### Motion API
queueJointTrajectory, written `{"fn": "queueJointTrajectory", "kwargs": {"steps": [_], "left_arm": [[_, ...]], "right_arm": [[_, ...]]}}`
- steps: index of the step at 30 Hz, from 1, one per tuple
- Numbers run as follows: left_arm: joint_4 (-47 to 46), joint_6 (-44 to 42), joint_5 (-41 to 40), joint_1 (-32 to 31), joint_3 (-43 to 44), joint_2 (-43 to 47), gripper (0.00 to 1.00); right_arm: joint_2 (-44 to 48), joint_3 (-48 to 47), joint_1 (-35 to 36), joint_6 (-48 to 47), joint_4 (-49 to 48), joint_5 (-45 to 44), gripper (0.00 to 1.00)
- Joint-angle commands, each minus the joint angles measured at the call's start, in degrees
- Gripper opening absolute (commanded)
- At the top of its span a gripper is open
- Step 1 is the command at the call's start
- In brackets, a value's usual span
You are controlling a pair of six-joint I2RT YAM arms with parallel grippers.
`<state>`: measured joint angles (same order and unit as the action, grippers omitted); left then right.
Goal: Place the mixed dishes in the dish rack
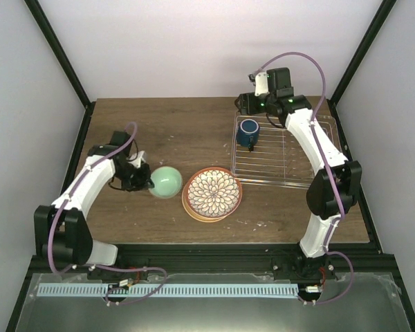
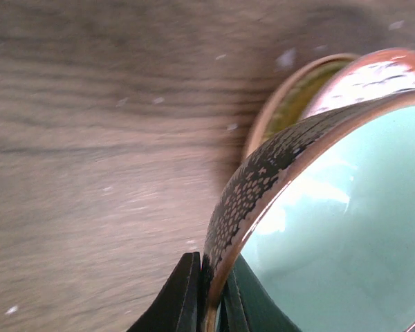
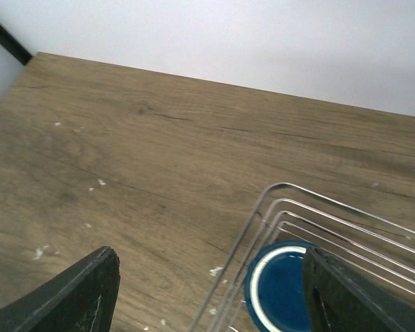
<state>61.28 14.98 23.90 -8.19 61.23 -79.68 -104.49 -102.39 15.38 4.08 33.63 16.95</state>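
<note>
My left gripper is shut on the rim of the pale mint-green bowl, which is tilted at the table's left-centre. The bowl has a dark patterned outside and a copper edge. Right beside it lies a stack of terracotta-rimmed plates, the white flower-petal one on top. The dark blue mug stands upside down in the far left corner of the silver wire dish rack. My right gripper is open and empty, above the rack's far left corner.
The wooden table is walled by white panels with black posts. The rack lies at the right, near the right edge. The right arm reaches across the rack.
</note>
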Motion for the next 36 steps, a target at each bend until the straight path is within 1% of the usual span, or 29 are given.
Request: {"fn": "queueJointTrajectory", "kwargs": {"steps": [1,4,9,10,13,15,16,18,21,22,23,25,27,28,30,33,36], "left_arm": [[-9.3,3.3,14.9,0.2,2.0,3.3,0.00],[-18.4,7.9,20.3,1.1,2.7,3.8,0.00],[-33.0,14.3,27.9,1.4,5.3,0.6,0.00],[-37.3,16.8,29.6,1.4,5.1,0.1,0.00],[-55.5,27.2,34.5,1.5,2.3,-1.2,0.00],[-65.8,33.2,36.3,1.4,1.2,-2.8,0.00],[-69.8,35.7,36.9,1.4,1.1,-3.8,0.00],[-75.9,37.8,37.5,1.4,1.3,-5.9,0.00],[-86.2,42.4,39.0,1.4,0.8,-8.6,0.00],[-90.3,45.4,39.5,1.4,0.2,-9.5,0.00],[-97.7,48.9,40.0,1.4,-0.6,-10.5,0.00],[-109.4,57.2,40.4,1.4,-2.4,-12.7,0.00],[-117.9,63.6,40.2,1.4,-4.0,-14.8,0.00],[-120.3,65.4,40.2,1.4,-4.5,-15.6,0.00],[-122.3,66.3,40.2,1.3,-5.4,-16.3,0.00],[-121.5,64.6,40.5,1.3,-6.2,-16.1,0.00],[-122.8,65.2,41.0,1.4,-7.3,-16.4,0.00]], "right_arm": [[-1.5,-2.7,0.3,-0.3,-1.5,12.3,0.73],[-1.9,-2.6,0.3,-0.1,-2.9,20.0,0.73],[-2.7,-1.4,0.4,0.8,-5.8,30.0,0.73],[-2.5,-0.7,0.4,1.0,-6.7,31.4,0.73],[-0.9,3.1,0.3,1.6,-10.5,35.2,0.74],[0.1,5.6,0.4,2.8,-13.8,38.2,0.74],[0.4,7.0,0.4,3.8,-15.7,39.7,0.74],[1.0,9.7,0.4,6.0,-19.8,42.4,0.74],[1.6,13.4,1.0,8.3,-26.0,44.4,0.76],[1.8,14.6,1.3,8.9,-28.1,44.6,0.77],[2.1,15.7,1.5,9.6,-30.3,44.9,0.79],[2.5,17.9,1.8,12.1,-35.7,46.7,0.80],[2.6,20.1,1.8,16.0,-42.1,49.0,0.81],[2.6,21.1,1.8,17.8,-45.1,50.1,0.81],[2.4,22.6,1.9,21.3,-51.1,52.1,0.81],[1.6,23.3,2.3,25.2,-55.9,53.8,0.81],[-0.3,22.8,2.8,28.4,-58.9,55.5,0.82]]}}
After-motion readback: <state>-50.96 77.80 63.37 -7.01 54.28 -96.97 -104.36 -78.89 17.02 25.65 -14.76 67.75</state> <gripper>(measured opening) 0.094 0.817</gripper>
